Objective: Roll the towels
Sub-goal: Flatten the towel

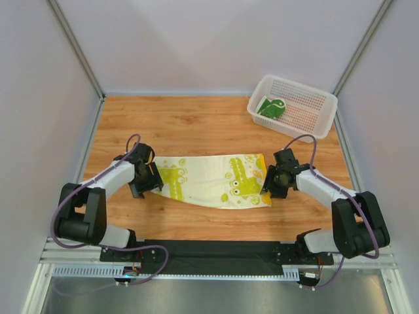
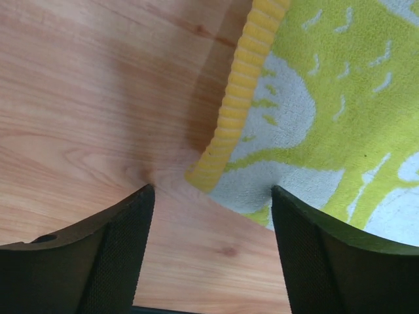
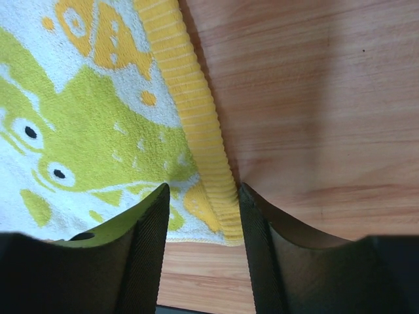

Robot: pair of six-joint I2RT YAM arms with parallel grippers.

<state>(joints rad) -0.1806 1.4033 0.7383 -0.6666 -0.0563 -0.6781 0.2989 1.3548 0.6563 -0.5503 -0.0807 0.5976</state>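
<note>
The cream-yellow towel (image 1: 209, 180) with lime-green blobs lies spread flat across the middle of the table. My left gripper (image 1: 149, 183) stands at its left end, open wide, with the towel's yellow-hemmed corner (image 2: 222, 144) reaching in between the fingers. My right gripper (image 1: 267, 184) is at the right end, open. Its fingers straddle the near right corner of the towel (image 3: 98, 118), and the yellow hem runs flat between the tips (image 3: 203, 190). The dark green towel (image 1: 272, 107) sits folded in the basket.
A white perforated basket (image 1: 308, 127) stands at the back right corner of the wooden table (image 1: 196, 124). Grey walls enclose the left, back and right sides. A black rail with the arm bases runs along the near edge.
</note>
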